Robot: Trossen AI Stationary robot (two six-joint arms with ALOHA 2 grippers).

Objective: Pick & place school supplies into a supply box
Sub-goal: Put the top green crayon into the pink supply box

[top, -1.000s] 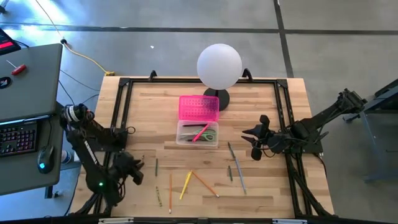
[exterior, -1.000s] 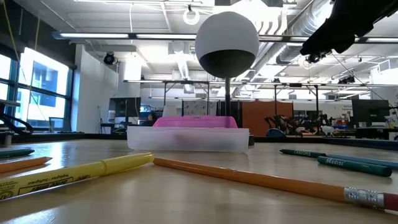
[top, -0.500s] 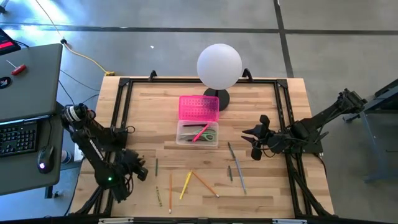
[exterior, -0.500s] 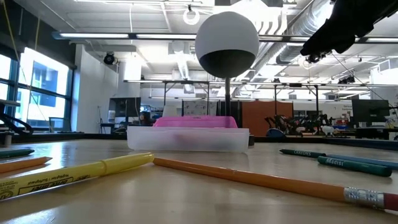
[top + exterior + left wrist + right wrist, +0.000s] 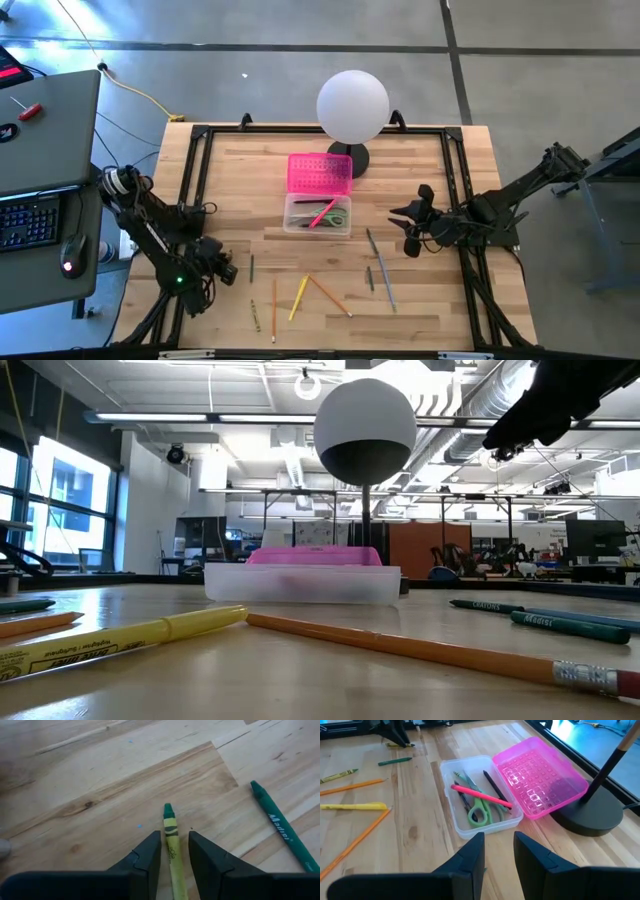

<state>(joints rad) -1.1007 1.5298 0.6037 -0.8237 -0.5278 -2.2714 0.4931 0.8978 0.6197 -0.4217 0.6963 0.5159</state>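
Left wrist view: a green-and-yellow crayon [image 5: 171, 840] lies lengthwise in the gap between the left gripper [image 5: 174, 851] fingers, tip pointing away from the wrist; the fingers are parted just wider than the crayon, and whether they touch it can't be told, so nothing is held. A dark green crayon [image 5: 280, 826] lies on the wood off to one side, apart from the fingers. High view: the left gripper [image 5: 222, 268] sits low over the table [image 5: 420, 160] near its front-left corner, arm folded in from the left edge, with the dark green crayon [image 5: 251, 266] just beside it and another crayon [image 5: 254, 314] a little further toward the front edge. The right gripper [image 5: 408, 228] hangs at the right side of the table, arm reaching in from the right edge, fingers spread and empty. Right wrist view: the right gripper [image 5: 497, 851] looks at the supply box [image 5: 470, 827], clear base with a pink marker [image 5: 481, 795], green-handled scissors [image 5: 479, 814] and a dark pencil inside, pink lid [image 5: 540, 777] open beside it next to the lamp base [image 5: 592, 812]. High view: yellow highlighter [image 5: 298, 297], orange pencil [image 5: 329, 295] and grey pens [image 5: 382, 270] lie loose in front of the box, between the two grippers.
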